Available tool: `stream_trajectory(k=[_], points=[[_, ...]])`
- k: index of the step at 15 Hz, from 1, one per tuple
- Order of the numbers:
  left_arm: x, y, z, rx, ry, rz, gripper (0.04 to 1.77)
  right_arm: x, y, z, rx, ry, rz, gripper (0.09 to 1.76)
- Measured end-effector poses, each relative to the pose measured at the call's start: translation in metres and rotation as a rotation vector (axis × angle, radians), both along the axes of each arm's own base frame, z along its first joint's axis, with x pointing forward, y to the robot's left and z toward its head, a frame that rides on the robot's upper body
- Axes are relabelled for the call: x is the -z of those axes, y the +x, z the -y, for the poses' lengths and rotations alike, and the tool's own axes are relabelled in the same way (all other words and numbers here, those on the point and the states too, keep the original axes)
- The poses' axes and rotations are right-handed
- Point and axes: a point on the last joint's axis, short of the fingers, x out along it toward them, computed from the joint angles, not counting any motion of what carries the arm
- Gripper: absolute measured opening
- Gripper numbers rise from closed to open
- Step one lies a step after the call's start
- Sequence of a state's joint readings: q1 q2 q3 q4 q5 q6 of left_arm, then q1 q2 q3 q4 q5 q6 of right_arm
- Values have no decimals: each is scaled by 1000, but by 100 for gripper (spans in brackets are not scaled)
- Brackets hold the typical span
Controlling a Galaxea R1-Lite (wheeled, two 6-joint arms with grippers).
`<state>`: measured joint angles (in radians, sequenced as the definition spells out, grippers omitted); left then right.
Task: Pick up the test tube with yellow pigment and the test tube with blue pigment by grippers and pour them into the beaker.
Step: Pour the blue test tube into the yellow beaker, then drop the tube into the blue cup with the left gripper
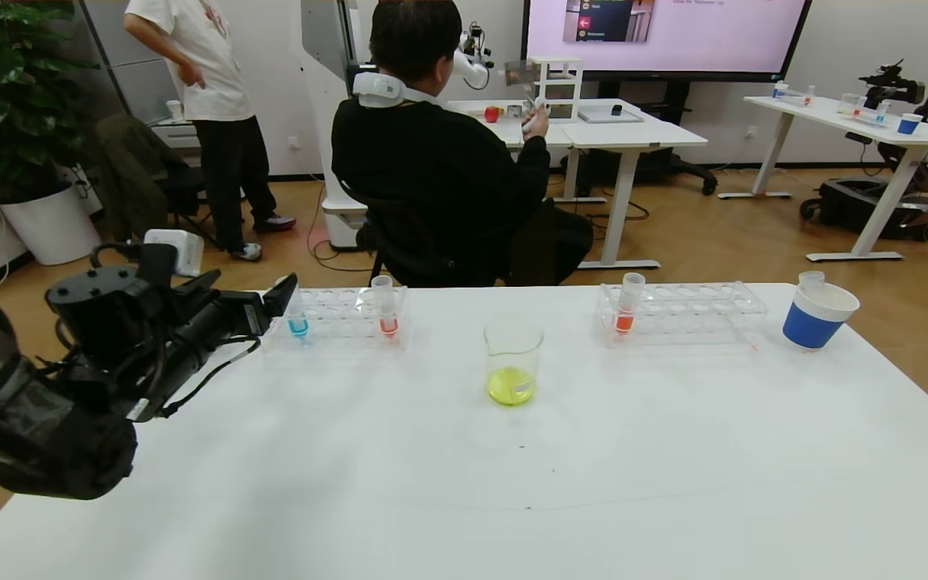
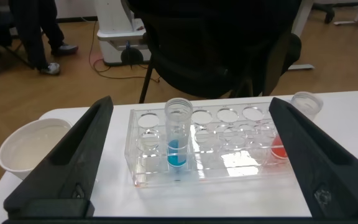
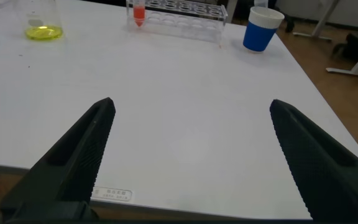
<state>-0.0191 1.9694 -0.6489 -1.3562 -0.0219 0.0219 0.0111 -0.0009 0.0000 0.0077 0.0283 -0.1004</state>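
The test tube with blue pigment point(image 2: 178, 140) stands upright in the left clear rack point(image 2: 210, 177); in the head view this blue tube point(image 1: 298, 316) is right in front of my left gripper point(image 1: 280, 296). That left gripper point(image 2: 190, 103) is open, its fingers wide on either side of the rack and touching nothing. The beaker point(image 1: 512, 362) stands mid-table with yellow liquid in its bottom, also seen far off as the beaker point(image 3: 42, 25). No tube with yellow liquid shows. My right gripper point(image 3: 192, 104) is open and empty above the near right part of the table, outside the head view.
An orange-red tube point(image 1: 387, 310) shares the left rack. The right rack point(image 1: 685, 310) holds another orange-red tube point(image 1: 627, 306). A blue-and-white cup point(image 1: 818, 316) with a clear tube in it stands far right. A white cup point(image 2: 30, 146) sits beside the left rack. People and desks are behind the table.
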Motion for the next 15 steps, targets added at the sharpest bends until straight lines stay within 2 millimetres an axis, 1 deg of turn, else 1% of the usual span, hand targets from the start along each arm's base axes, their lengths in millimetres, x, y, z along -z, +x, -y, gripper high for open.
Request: stream_trajectory(k=[2, 4, 6, 8, 11, 15], points=[[26, 15, 1, -1, -1, -13, 175, 0, 0, 0, 0, 0, 0, 174], [47, 23, 2, 0, 0, -48, 175, 0, 0, 0, 0, 0, 0, 174], [60, 30, 2, 0, 2, -73, 175, 0, 0, 0, 0, 0, 0, 174], [66, 35, 2, 0, 1, -77, 175, 0, 0, 0, 0, 0, 0, 174], [67, 46, 2, -31, -2, -58, 175, 0, 0, 0, 0, 0, 0, 174], [67, 70, 5, -73, -12, -15, 175, 0, 0, 0, 0, 0, 0, 174]])
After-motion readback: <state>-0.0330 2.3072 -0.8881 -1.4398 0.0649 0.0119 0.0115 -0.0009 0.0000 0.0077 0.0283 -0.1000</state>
